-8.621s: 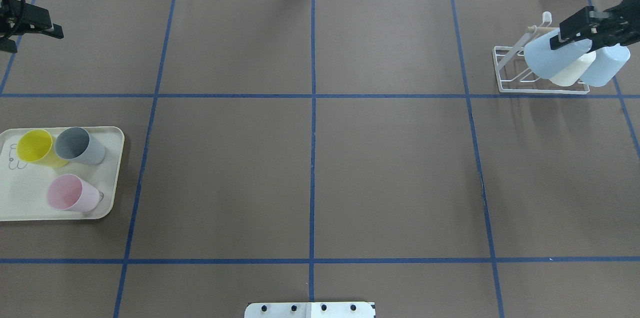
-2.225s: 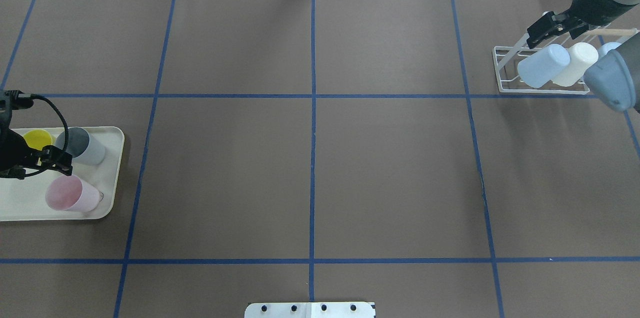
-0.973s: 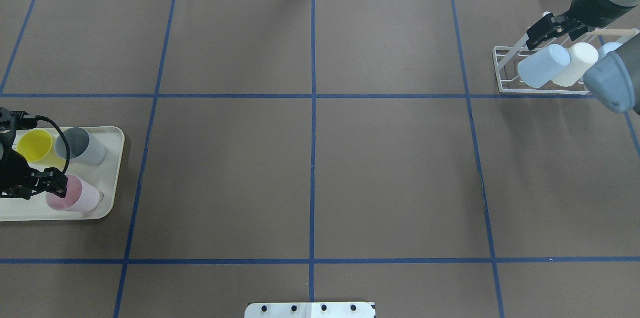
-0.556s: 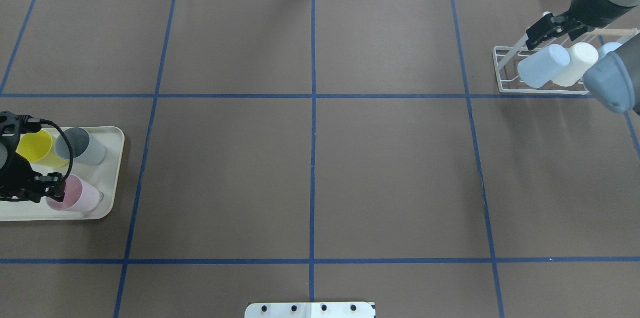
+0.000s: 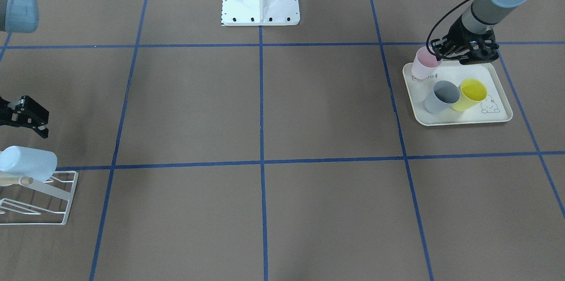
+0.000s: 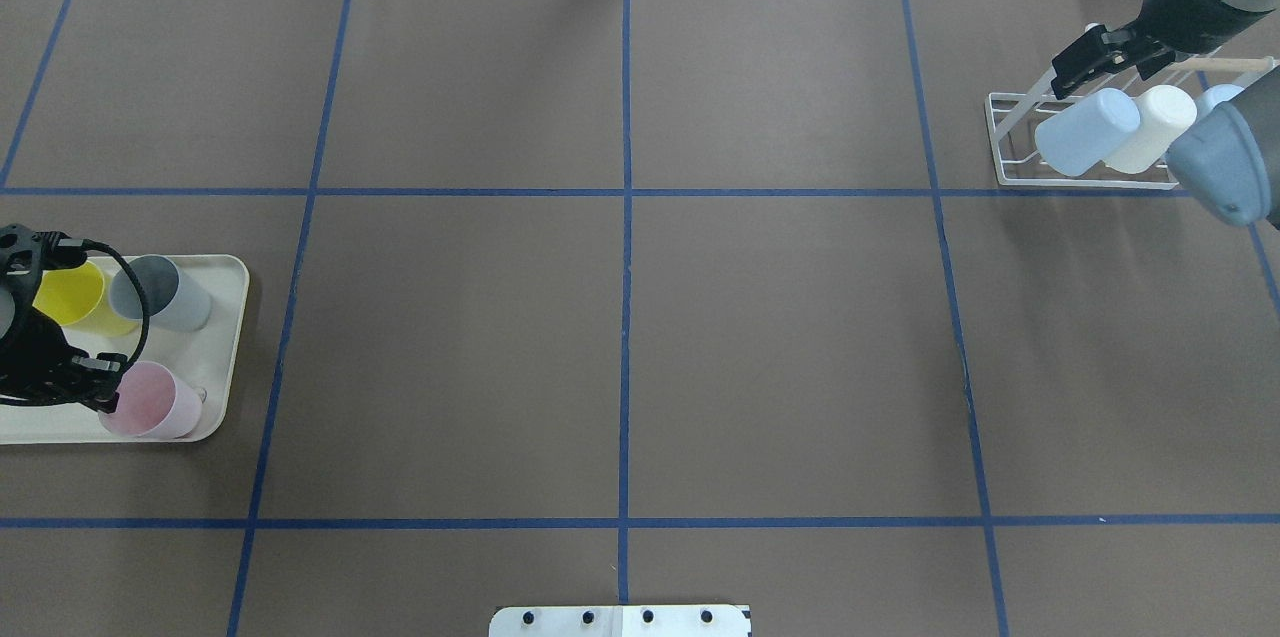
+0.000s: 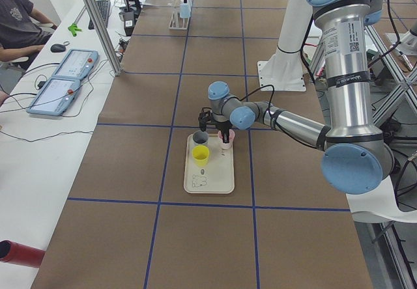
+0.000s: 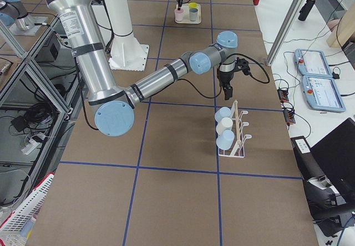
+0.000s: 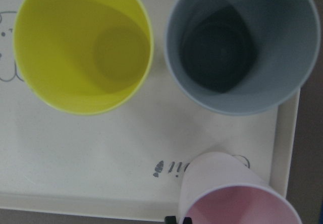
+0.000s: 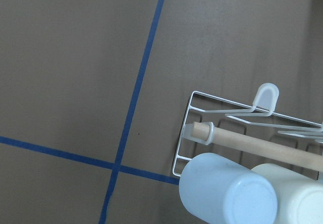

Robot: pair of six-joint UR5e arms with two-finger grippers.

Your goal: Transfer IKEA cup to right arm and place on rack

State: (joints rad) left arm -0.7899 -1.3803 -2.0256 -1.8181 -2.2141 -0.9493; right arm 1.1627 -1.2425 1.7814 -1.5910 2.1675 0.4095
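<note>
Overhead exterior view has my left hand low over the tray, set at the rim of the pink cup. It has closed on the wall, though my wrist view shows only one black fingertip beside that rim. The pink cup sits in the tray corner nearest the table's middle, close to the lip and apart from the yellow cup and grey cup. To pick it well, I judge I should keep pinching the wall with one finger inside and one outside. Then I should lift straight up clear of the lip before carrying it inward. My right hand hangs wide and empty just beside the rack, where a blue cup and a white cup already sit.
</note>
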